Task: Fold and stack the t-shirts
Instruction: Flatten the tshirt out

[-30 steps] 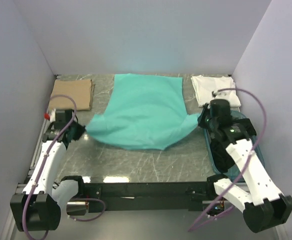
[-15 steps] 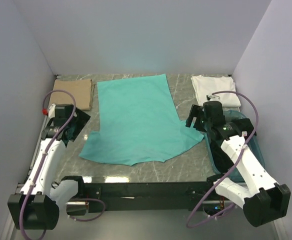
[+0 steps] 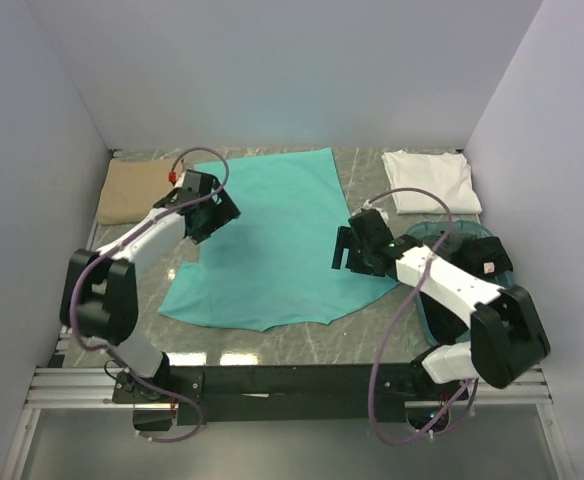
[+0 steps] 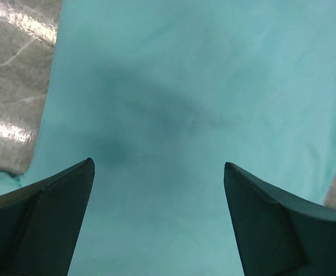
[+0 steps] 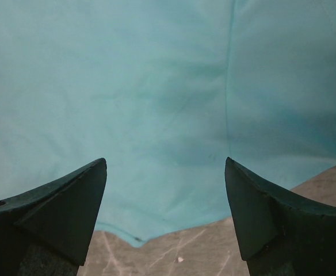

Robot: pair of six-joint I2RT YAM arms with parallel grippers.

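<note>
A teal t-shirt (image 3: pixel 272 240) lies spread flat in the middle of the table. My left gripper (image 3: pixel 210 212) hovers open over the shirt's left side, and the left wrist view shows only teal cloth (image 4: pixel 174 103) between the fingers (image 4: pixel 53 207), with bare table at the top left. My right gripper (image 3: pixel 348 246) is open above the shirt's right edge, over a seam and the hem of the teal cloth (image 5: pixel 156 86). A folded tan t-shirt (image 3: pixel 132 190) sits at the back left. At the back right lies a folded white t-shirt (image 3: pixel 430 180).
A blue-green plastic tub (image 3: pixel 442 228) stands at the right under my right arm, with dark cloth (image 3: pixel 472 255) inside it. Walls close in the table on the left, back and right. The marbled table top (image 3: pixel 302 345) shows in front of the teal shirt.
Both grippers have let go of the teal shirt's corners and opened. The shirt has dropped flat, and both arms have swung inward over it.
</note>
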